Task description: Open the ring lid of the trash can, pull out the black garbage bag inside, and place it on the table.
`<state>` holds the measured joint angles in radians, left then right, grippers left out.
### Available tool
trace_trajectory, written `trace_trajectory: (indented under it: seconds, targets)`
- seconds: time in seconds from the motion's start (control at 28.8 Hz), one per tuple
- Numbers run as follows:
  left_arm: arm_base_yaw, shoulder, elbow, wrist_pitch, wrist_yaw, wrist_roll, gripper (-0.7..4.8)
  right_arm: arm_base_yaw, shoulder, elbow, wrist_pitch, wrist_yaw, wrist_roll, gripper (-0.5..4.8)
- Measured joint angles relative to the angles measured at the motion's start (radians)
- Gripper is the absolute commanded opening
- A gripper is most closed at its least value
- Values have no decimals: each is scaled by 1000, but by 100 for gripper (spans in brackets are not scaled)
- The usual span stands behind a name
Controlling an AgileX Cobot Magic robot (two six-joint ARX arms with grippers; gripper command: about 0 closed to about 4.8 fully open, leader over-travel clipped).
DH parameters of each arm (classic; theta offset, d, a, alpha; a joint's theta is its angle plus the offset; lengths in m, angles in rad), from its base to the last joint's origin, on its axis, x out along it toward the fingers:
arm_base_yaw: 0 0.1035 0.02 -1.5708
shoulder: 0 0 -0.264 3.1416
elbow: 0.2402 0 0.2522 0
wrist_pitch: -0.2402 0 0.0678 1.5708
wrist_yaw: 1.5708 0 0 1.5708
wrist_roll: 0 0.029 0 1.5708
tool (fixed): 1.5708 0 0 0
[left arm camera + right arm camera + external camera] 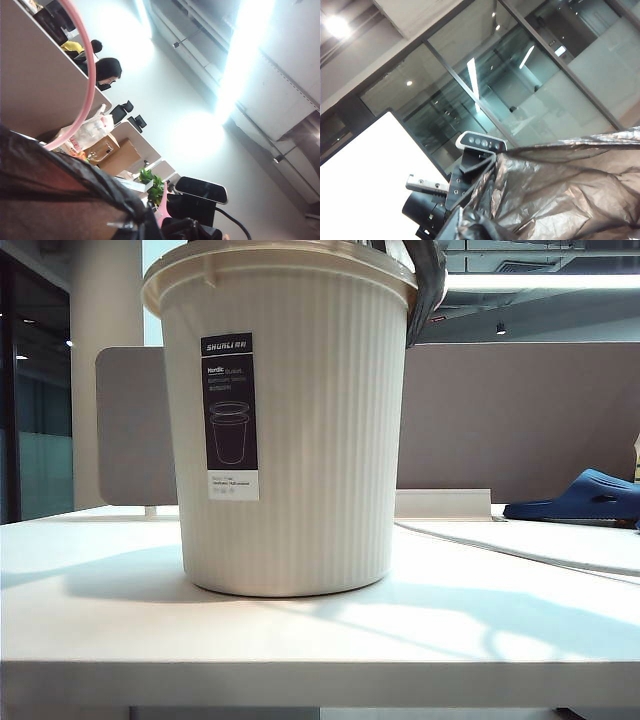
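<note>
**White table, one bucket**

The table [100, 630] is broad, smooth and white with a thick front edge. The trash can [285, 440] stands upright on it just left of centre. At three o'clock, a blue slipper [585, 498] rests at its far edge.

The black garbage bag [555, 190] fills the near part of the right wrist view, crinkled and glossy (greyish highlights throughout), draped against a dark camera mount [470, 170] before glass walls [520, 75].

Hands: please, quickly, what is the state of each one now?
Left hand: closed, apparently on the black garbage bag.
Right hand: closed, apparently on the black garbage bag too.
</note>
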<state>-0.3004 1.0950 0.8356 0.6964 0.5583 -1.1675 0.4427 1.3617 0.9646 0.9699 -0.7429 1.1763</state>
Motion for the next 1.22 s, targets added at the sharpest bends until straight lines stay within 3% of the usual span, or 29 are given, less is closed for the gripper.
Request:
trace_trajectory:
  seconds: [0.45,1.22]
  targets:
    - [-98,51,60,-20,-36,3,-6,-2,2,148,-168,-46,-84,-1]
    - [-92,74,169,-38,-38,3,-6,-17,3,200,-213,-74,-124,-1]
